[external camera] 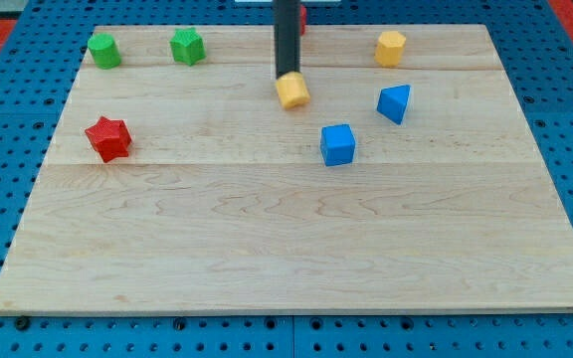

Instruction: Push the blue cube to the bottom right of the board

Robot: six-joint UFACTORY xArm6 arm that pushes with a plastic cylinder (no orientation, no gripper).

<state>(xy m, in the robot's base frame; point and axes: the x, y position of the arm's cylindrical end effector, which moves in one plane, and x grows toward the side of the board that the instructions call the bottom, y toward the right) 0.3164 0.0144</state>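
The blue cube (337,144) lies right of the board's middle, in the upper half. My tip (286,75) is at the end of the dark rod coming down from the view's top. It touches the upper edge of a small yellow block (291,91). The tip is up and to the left of the blue cube, apart from it. A blue triangular block (394,102) lies up and to the right of the cube.
A yellow hexagonal block (390,48) sits near the top right. Two green blocks (104,50) (187,46) sit at the top left. A red star block (108,138) lies at the left. A red block (302,15) shows partly behind the rod. The wooden board (286,259) lies on blue pegboard.
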